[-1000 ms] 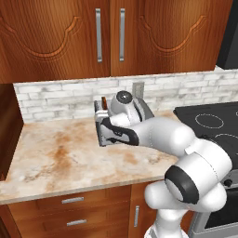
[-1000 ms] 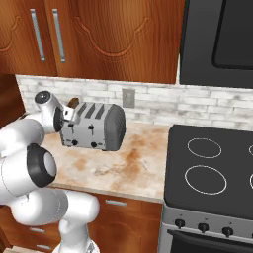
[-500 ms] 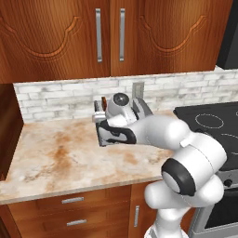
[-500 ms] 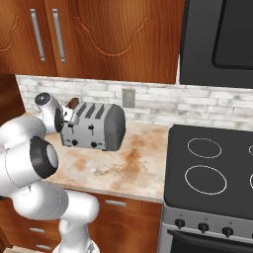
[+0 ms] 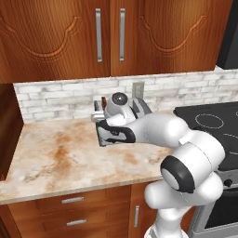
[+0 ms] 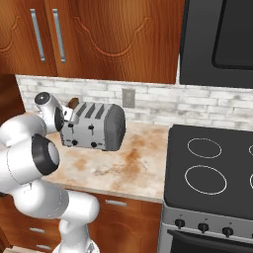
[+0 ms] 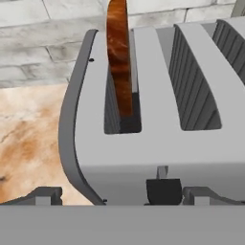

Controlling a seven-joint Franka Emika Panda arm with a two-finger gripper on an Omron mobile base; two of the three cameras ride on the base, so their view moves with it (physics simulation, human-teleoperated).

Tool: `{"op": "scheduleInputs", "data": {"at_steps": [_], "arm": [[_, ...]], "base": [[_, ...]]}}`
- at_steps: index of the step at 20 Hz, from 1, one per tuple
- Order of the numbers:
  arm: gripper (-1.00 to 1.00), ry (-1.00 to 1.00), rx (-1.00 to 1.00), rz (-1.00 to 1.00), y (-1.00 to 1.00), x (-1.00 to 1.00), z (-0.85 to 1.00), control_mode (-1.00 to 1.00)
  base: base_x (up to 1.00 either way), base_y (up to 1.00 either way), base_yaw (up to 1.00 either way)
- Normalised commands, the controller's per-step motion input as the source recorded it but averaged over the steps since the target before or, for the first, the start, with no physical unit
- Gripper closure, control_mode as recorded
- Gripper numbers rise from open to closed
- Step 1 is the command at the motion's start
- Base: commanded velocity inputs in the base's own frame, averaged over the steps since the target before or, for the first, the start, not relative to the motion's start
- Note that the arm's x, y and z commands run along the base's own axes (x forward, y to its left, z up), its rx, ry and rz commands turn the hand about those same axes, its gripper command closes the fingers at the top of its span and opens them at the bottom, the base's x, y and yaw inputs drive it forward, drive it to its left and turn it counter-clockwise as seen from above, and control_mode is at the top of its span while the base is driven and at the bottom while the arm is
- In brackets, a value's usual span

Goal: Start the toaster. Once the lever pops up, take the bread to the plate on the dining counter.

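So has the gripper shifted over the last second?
Yes. In the left base view the hand above the gripper has slid left along the toaster, toward its bread end and away from the wall outlet.

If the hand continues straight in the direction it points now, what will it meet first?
Most likely the toaster. The open hand looks down onto its front upper edge, where a black lever sits between the fingertips. The bread stands in the slot further on. Depth is unclear, so the lever may come first.
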Motion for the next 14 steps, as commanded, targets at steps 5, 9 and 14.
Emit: {"op": "scheduleInputs", "data": {"at_steps": [5,9,14], "arm": [[-1.00,0.00,0.00,0.00,0.07,0.03,0.00,-1.00],[-1.00,0.00,0.00,0.00,0.06,0.05,0.00,-1.00],[-1.00,0.00,0.00,0.00,0.00,0.01,0.00,-1.00]], "base": [[0.00,0.00,0.00],[0.00,0.00,0.00],[0.00,0.00,0.00]]}}
